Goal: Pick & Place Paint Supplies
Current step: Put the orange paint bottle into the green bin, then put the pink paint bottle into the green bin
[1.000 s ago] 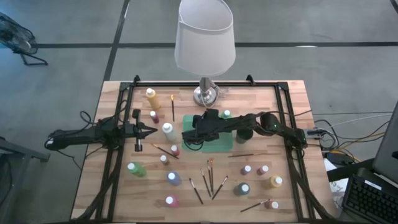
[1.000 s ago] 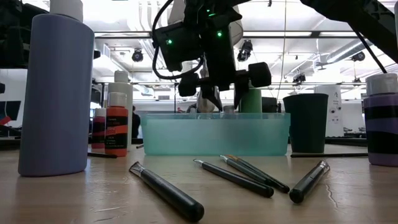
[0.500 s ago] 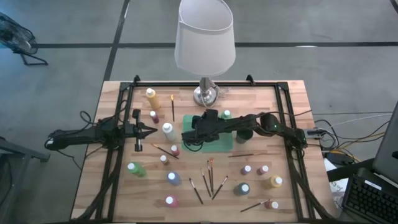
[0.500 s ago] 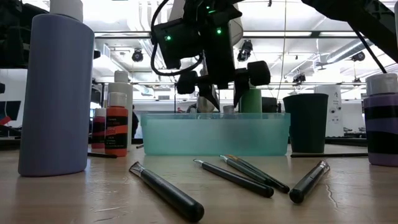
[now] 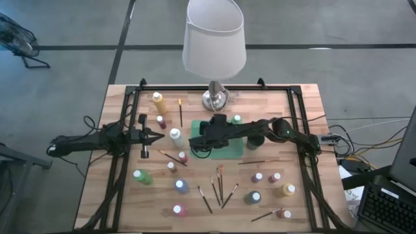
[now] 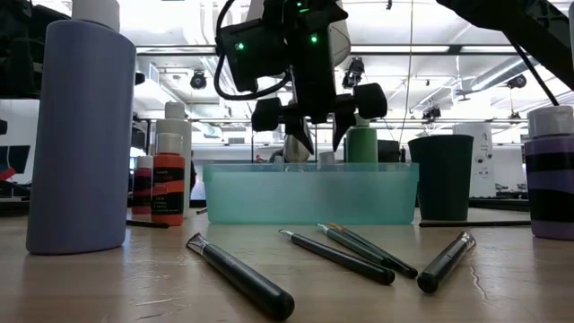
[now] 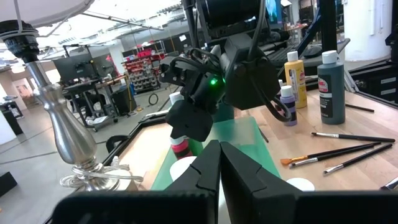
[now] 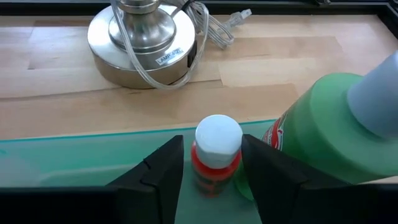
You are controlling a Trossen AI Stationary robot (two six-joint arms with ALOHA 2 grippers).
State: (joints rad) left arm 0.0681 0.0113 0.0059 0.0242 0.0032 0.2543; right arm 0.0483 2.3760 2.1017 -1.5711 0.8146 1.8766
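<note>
Right wrist view: my right fingers [image 8: 211, 171] hover open above a red paint bottle [image 8: 216, 155]; lamp base label [image 8: 167, 57] partly readable; left fingers [image 7: 219, 171] clenched.

A white-capped red paint bottle [image 8: 215, 155] was flanked by the right gripper [image 8: 213, 167] fingers, beside a green bottle [image 8: 323, 127], over the green tray [image 8: 74, 158].

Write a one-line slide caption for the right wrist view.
Right gripper hovers open above a small red paint bottle in the teal tray, beside a green bottle, lamp base behind.
</note>
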